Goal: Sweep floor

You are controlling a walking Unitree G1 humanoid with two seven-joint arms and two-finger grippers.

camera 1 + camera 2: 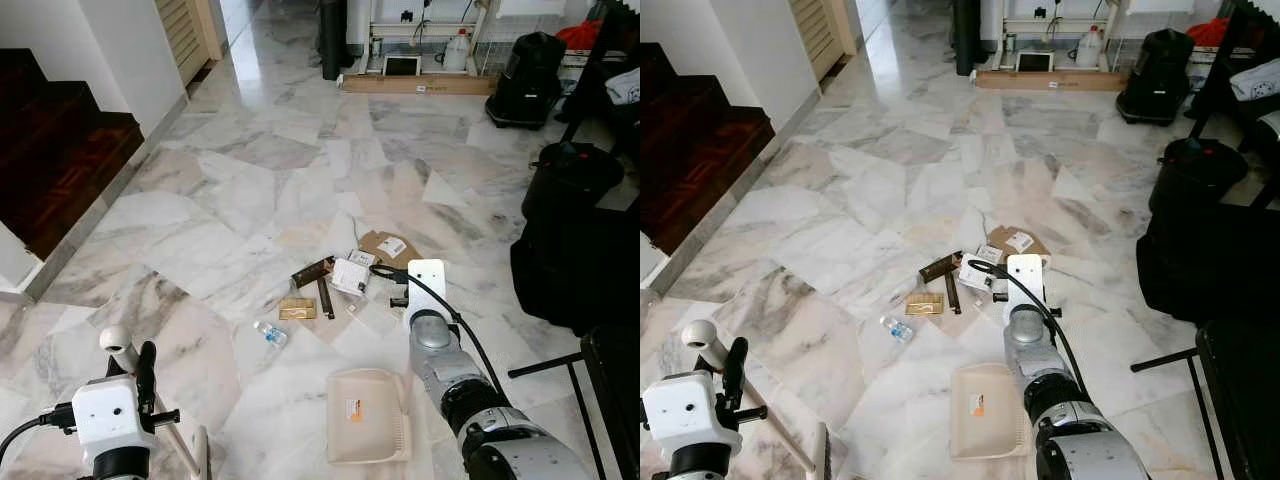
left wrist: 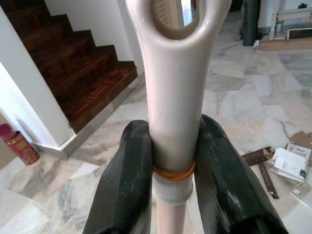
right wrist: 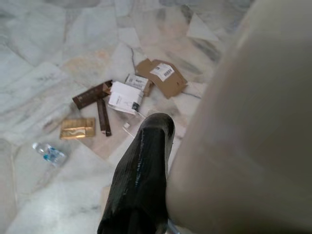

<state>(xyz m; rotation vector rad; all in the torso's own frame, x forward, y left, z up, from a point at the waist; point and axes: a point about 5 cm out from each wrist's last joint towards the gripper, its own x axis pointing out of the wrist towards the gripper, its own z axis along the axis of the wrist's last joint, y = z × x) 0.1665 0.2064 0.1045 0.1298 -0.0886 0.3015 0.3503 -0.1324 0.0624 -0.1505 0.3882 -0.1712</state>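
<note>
Head view: litter lies scattered on the marble floor, unswept, just beyond the cream dustpan below the right gripper.

Left wrist: left gripper fingers pinch the broom handle.

Right wrist: one finger presses the dustpan's handle.

Near the one cream dustpan lie one small water bottle, one gold packet and two dark brown strips. Beyond those sit one brown cardboard piece and one white box.
</note>
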